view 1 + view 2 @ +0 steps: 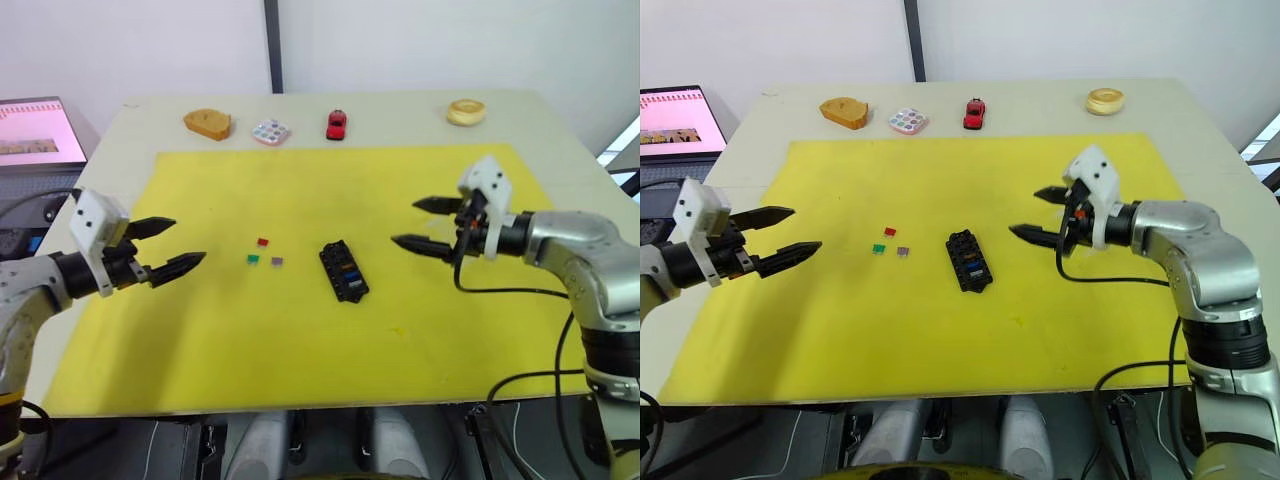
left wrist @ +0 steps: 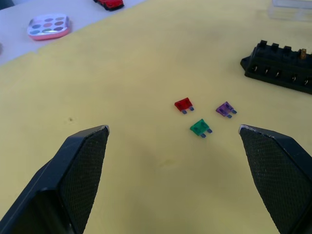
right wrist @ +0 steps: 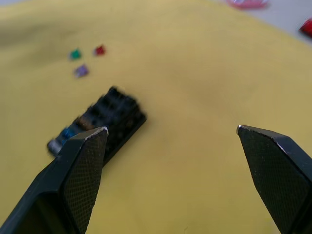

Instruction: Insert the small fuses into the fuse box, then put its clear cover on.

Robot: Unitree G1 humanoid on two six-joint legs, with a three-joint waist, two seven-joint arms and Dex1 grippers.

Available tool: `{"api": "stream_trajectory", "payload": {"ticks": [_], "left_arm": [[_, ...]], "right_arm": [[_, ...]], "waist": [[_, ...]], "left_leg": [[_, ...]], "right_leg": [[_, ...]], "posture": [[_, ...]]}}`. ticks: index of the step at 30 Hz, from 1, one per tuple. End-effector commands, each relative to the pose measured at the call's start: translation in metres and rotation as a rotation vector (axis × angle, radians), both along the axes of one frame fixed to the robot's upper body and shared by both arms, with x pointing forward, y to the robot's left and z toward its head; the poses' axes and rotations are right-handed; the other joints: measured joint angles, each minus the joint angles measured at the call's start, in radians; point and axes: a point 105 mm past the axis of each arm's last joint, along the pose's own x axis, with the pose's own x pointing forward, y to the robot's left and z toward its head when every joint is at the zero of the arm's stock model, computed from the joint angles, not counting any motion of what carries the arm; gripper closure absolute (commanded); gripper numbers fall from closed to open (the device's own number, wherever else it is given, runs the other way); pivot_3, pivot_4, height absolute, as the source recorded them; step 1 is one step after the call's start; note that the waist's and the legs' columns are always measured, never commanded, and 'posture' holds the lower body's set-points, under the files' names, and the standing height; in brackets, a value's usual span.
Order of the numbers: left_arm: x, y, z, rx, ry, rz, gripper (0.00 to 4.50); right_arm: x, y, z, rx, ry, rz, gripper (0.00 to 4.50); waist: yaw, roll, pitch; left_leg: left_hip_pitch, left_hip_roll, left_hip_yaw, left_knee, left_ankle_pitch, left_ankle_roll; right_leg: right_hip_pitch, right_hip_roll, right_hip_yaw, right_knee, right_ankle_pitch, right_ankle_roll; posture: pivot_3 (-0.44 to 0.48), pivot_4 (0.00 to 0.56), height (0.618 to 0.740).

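Your left gripper (image 1: pixel 180 244) hangs over the left part of the yellow mat (image 1: pixel 300 340), fingers spread wide and holding nothing. In its wrist view the three loose fuses lie on the mat ahead of the fingertips: the red fuse (image 2: pixel 184 104), the green fuse (image 2: pixel 200 127) and the purple fuse (image 2: pixel 225 108), close together but not touching one another. Beyond them sits one end of the black fuse box (image 2: pixel 278 68), and past that a faint clear cover (image 2: pixel 291 9) lies on the mat.

Your right gripper (image 1: pixel 424 223) is over the right part of the mat, just to the right of the fuse box, its fingers also wide apart and empty. The fuse box lies flat near the mat's centre, angled, with amber, teal and grey fuses already seated in its slots.

Along the far side of the table (image 1: pixel 400 115), off the mat, you have a piece of bread (image 1: pixel 208 123), a small paint palette (image 1: pixel 271 131), a red toy car (image 1: pixel 337 124) and a doughnut-shaped ring (image 1: pixel 466 111). A monitor (image 1: pixel 35 133) stands off the table's left side.
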Motion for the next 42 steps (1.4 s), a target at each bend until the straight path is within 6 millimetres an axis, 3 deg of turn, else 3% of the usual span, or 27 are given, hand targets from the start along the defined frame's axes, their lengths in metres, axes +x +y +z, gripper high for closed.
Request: {"api": "stream_trajectory", "payload": {"ticks": [1, 5, 15, 18, 26, 33, 36, 39, 42], "left_arm": [[-0.004, -0.008, 0.008, 0.026, -0.041, -0.023, 0.00], [-0.010, -0.017, 0.003, 0.026, -0.023, -0.036, 0.00], [-0.020, -0.039, 0.001, -0.012, 0.013, -0.078, 0.00], [-0.019, -0.040, 0.002, -0.012, 0.018, -0.082, 0.00], [-0.017, -0.047, 0.004, 0.006, 0.048, -0.122, 0.00], [-0.013, -0.050, 0.007, 0.030, 0.092, -0.177, 0.00], [-0.012, -0.052, 0.005, 0.039, 0.107, -0.196, 0.00], [-0.010, -0.054, 0.005, 0.039, 0.114, -0.212, 0.00], [-0.008, -0.054, 0.004, 0.041, 0.119, -0.220, 0.00]], "right_arm": [[-0.010, 0.004, 0.010, -0.037, -0.041, 0.062, 0.03], [-0.036, 0.015, -0.002, 0.001, 0.106, 0.155, 0.03], [-0.057, 0.040, -0.052, 0.034, 0.207, -0.082, 0.03], [-0.063, 0.050, -0.058, 0.055, 0.219, -0.127, 0.03], [-0.064, 0.082, -0.064, 0.128, 0.199, -0.281, 0.03], [-0.065, 0.081, -0.081, 0.090, 0.215, -0.470, 0.03], [-0.065, 0.095, -0.074, 0.151, 0.208, -0.461, 0.03], [-0.079, 0.113, -0.071, 0.193, 0.230, -0.376, 0.03], [-0.084, 0.115, -0.071, 0.200, 0.232, -0.352, 0.03]], "waist": [[0.000, 0.000, 0.000], [0.007, 0.000, 0.000], [0.014, -0.001, 0.000], [0.014, -0.001, 0.000], [0.014, -0.001, 0.000], [0.014, 0.000, -0.001], [0.013, 0.000, -0.001], [0.013, 0.000, -0.001], [0.012, 0.000, -0.001]], "left_leg": [[0.000, 0.000, 0.000, 0.000, 0.000, 0.000], [0.000, 0.000, 0.000, 0.000, 0.000, 0.000], [0.000, 0.001, 0.000, 0.000, 0.000, 0.000], [0.000, 0.001, 0.000, 0.000, 0.000, 0.000], [0.000, 0.000, 0.000, -0.001, 0.000, 0.000], [0.001, 0.000, 0.000, -0.001, 0.000, -0.001], [0.002, 0.000, 0.001, -0.003, 0.001, -0.002], [0.002, 0.001, 0.001, -0.006, 0.003, -0.004], [0.003, 0.001, 0.001, -0.011, 0.005, -0.008]], "right_leg": [[0.000, 0.000, 0.000, 0.000, 0.000, 0.000], [0.000, 0.000, 0.000, 0.000, 0.000, 0.000], [0.001, 0.000, 0.000, -0.003, 0.000, -0.001], [0.000, 0.001, 0.001, -0.002, 0.000, -0.001], [-0.001, 0.002, 0.000, -0.002, 0.000, -0.001], [0.000, 0.003, 0.000, -0.001, 0.000, -0.001], [-0.001, 0.005, -0.001, -0.001, 0.000, -0.001], [-0.002, 0.006, -0.001, -0.001, 0.000, -0.001], [-0.003, 0.005, 0.000, -0.001, 0.000, -0.001]], "posture": [[0.000, 0.150, 0.740], [0.000, 0.150, 0.740], [0.000, 0.150, 0.740], [0.000, 0.150, 0.740], [0.000, 0.150, 0.740], [0.000, 0.150, 0.740], [0.000, 0.150, 0.740], [0.000, 0.150, 0.740], [0.000, 0.150, 0.740]]}}
